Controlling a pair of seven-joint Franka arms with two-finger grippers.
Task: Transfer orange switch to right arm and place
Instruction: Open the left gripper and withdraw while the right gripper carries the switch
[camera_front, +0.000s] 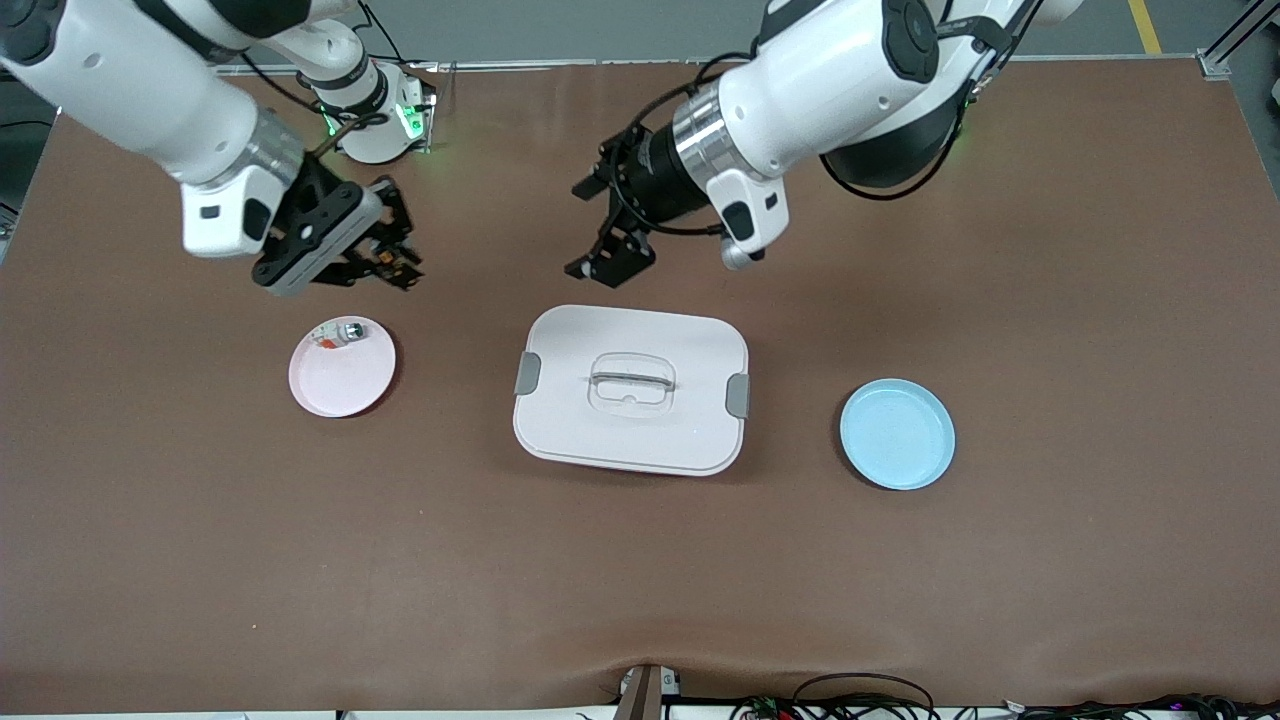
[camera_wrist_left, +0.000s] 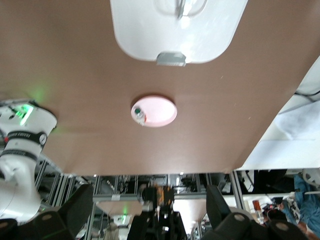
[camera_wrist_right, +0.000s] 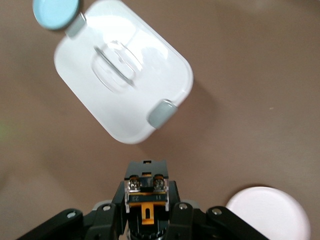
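Note:
My right gripper (camera_front: 393, 262) is shut on the orange switch (camera_front: 386, 257) and holds it in the air over the bare table close to the pink plate (camera_front: 342, 380). In the right wrist view the switch (camera_wrist_right: 146, 192) is a black block with an orange-tan middle and two screws, clamped between the gripper's (camera_wrist_right: 146, 202) fingers. My left gripper (camera_front: 592, 232) is open and empty, over the table toward the middle, pointing at the right gripper. In the left wrist view its fingers (camera_wrist_left: 75, 210) stand wide apart, with the held switch (camera_wrist_left: 162, 196) far off between them.
A whitish-silver part (camera_front: 340, 333) with red and green bits lies on the pink plate's rim side nearest the robots. A white lidded container (camera_front: 630, 390) with grey clips sits mid-table. A blue plate (camera_front: 897, 433) lies toward the left arm's end.

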